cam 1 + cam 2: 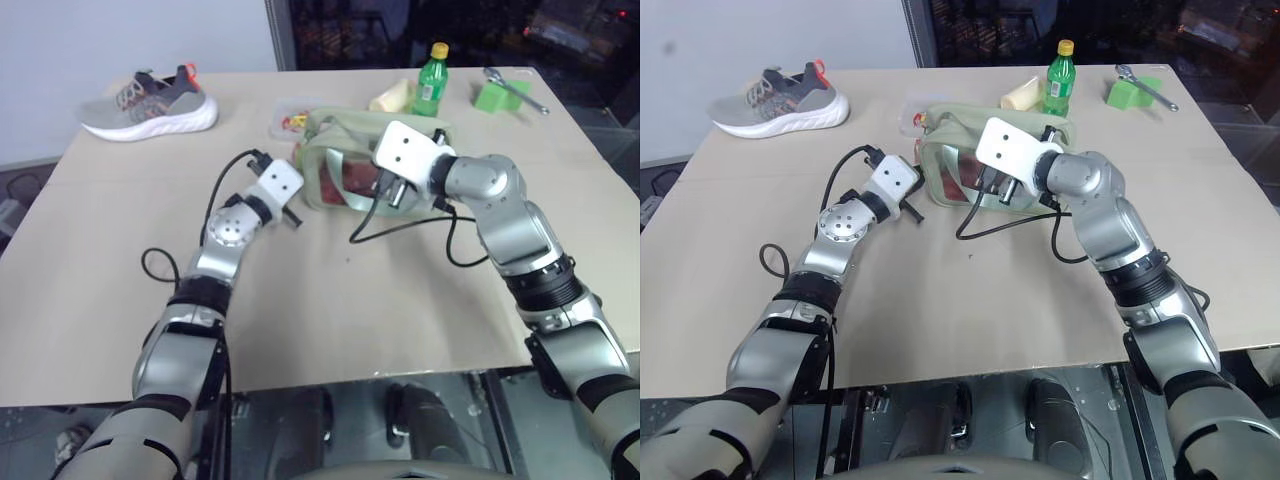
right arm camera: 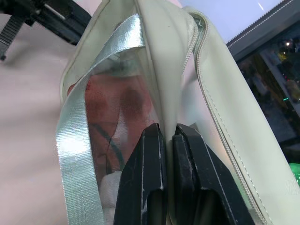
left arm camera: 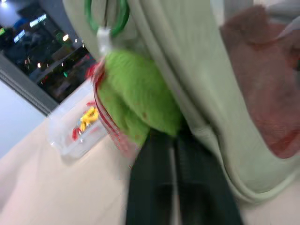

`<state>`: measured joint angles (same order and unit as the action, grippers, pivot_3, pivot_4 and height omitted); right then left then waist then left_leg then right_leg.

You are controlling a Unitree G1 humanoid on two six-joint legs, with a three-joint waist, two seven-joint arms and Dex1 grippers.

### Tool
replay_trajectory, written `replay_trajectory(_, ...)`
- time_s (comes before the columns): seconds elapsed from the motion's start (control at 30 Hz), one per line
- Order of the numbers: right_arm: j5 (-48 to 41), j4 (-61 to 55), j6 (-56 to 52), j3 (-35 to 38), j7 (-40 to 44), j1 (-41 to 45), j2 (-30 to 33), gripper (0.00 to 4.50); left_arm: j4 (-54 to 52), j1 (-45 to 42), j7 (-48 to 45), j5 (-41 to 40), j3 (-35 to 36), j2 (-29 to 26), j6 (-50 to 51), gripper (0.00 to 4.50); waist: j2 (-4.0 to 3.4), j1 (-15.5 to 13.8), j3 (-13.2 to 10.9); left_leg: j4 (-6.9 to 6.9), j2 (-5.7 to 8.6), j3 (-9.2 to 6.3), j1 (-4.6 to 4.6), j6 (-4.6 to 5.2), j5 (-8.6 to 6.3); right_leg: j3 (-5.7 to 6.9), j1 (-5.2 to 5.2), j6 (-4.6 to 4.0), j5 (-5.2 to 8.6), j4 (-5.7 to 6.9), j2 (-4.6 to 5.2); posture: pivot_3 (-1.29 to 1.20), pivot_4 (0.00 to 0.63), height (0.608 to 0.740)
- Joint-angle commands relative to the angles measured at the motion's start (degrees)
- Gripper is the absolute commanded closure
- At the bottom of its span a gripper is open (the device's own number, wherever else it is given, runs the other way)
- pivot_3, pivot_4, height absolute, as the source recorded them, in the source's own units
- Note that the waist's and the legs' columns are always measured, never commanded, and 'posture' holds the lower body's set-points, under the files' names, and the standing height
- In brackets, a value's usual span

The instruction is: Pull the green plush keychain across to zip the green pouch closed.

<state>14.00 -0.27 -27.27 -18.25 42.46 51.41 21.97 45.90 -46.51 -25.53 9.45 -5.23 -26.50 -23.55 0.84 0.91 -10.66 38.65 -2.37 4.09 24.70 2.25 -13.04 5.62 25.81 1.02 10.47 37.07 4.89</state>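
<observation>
Our left gripper [image 3: 176, 140] pinches the keychain [image 3: 136, 101]; our right gripper [image 2: 168, 136] clamps the pouch [image 2: 168, 56] wall. Zipper axis runs toward 3 o'clock.

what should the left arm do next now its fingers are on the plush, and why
Probably pull the green plush keychain sideways along the green pouch toward the right gripper. The left gripper is shut on the plush and the right is clamped on the pouch's edge, bracing it.

Head eyes overlook table [image 1: 300, 300]; wrist cameras close.
</observation>
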Motion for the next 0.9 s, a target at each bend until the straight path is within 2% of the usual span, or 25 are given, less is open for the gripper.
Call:
replay_trajectory(0.03, -0.5, -2.7, 0.3, 0.3, -0.3, 0.1, -0.3, 4.40, -3.1, -2.0, 3.2, 3.4, 0.1, -4.3, -4.5, 4.47, 0.00, 0.0, 0.0, 0.00, -0.01, 0.00, -0.01, 0.00, 0.00, 0.00, 0.00, -0.01, 0.00, 0.01, 0.00, 0.00, 0.150, 0.740)
replay_trajectory(0.13, -0.6, -2.2, 0.5, 0.2, -0.6, 0.2, -0.6, 4.40, -2.9, -5.0, 6.9, 9.9, -1.7, -9.8, -8.5, 4.47, 0.00, -0.1, 0.0, 0.00, -0.02, -0.02, -0.01, 0.00, 0.00, 0.02, 0.00, 0.00, 0.00, 0.02, -0.01, 0.00, 0.150, 0.740)
replay_trajectory(0.3, -0.6, -0.9, 1.4, 0.1, -0.8, 0.6, -1.2, 4.40, 0.7, -16.2, 12.2, 23.4, -9.0, -19.0, -18.8, 4.47, 0.02, -0.2, 0.0, -0.01, -0.01, -0.02, 0.02, 0.00, -0.01, 0.06, 0.01, 0.02, 0.01, 0.00, 0.00, 0.00, 0.150, 0.740)
replay_trajectory(0.4, -0.6, 0.0, 2.1, 0.0, -0.9, 0.9, -1.6, 4.40, 4.3, -23.8, 14.6, 29.1, -13.8, -20.1, -24.5, 4.47, 0.03, -0.3, 0.0, -0.02, 0.02, 0.02, 0.03, 0.01, -0.01, 0.02, 0.00, 0.12, 0.07, -0.04, 0.03, 0.00, 0.150, 0.740)
replay_trajectory(0.53, -0.5, 1.2, 3.1, 0.1, -1.1, 1.2, -2.2, 4.40, 8.7, -32.3, 16.7, 33.2, -19.4, -18.3, -31.1, 4.47, 0.06, -0.2, 0.0, -0.03, 0.02, 0.05, 0.03, 0.01, -0.01, 0.00, 0.02, 0.13, 0.08, -0.05, 0.02, 0.00, 0.150, 0.740)
replay_trajectory(0.57, -0.5, 1.3, 3.2, 0.1, -1.2, 1.2, -2.3, 4.40, 10.1, -34.1, 17.3, 34.3, -21.0, -17.7, -31.8, 3.82, 0.06, -0.2, 0.0, -0.03, 0.00, 0.02, 0.08, 0.01, -0.01, 0.05, 0.04, 0.14, 0.09, -0.07, 0.00, 0.00, 0.150, 0.740)
replay_trajectory(0.6, -0.5, 1.3, 3.2, 0.2, -1.2, 1.2, -2.4, 4.40, 11.1, -35.5, 18.3, 35.1, -22.2, -17.0, -32.8, 3.56, 0.06, -0.2, 0.0, -0.03, 0.00, 0.03, 0.06, 0.01, -0.01, 0.03, 0.04, 0.14, 0.09, -0.07, 0.00, 0.00, 0.150, 0.740)
replay_trajectory(0.67, -0.5, 1.2, 3.1, 0.2, -1.3, 1.0, -2.6, 4.40, 12.5, -37.3, 19.8, 35.8, -24.0, -16.3, -34.3, 2.79, 0.06, -0.1, 0.0, -0.03, 0.00, 0.05, 0.06, 0.02, -0.01, 0.01, 0.04, 0.15, 0.09, -0.07, 0.00, 0.00, 0.150, 0.740)
replay_trajectory(0.8, -0.5, 0.7, 2.9, 0.4, -1.5, 0.7, -2.7, 4.40, 15.2, -38.0, 20.5, 31.8, -23.4, -15.5, -36.1, 2.79, 0.05, 0.2, 0.0, -0.05, -0.01, 0.12, 0.02, 0.02, -0.01, -0.07, 0.08, 0.16, 0.10, -0.07, 0.00, 0.00, 0.150, 0.740)
replay_trajectory(0.9, -0.5, 0.1, 2.5, 0.4, -1.4, 0.5, -2.7, 4.40, 19.2, -35.5, 9.7, 17.5, -16.5, -13.3, -33.4, 2.79, 0.06, 0.2, 0.0, -0.08, -0.04, 0.13, 0.07, 0.02, -0.01, -0.07, 0.19, 0.16, 0.10, -0.02, -0.02, 0.00, 0.150, 0.740)
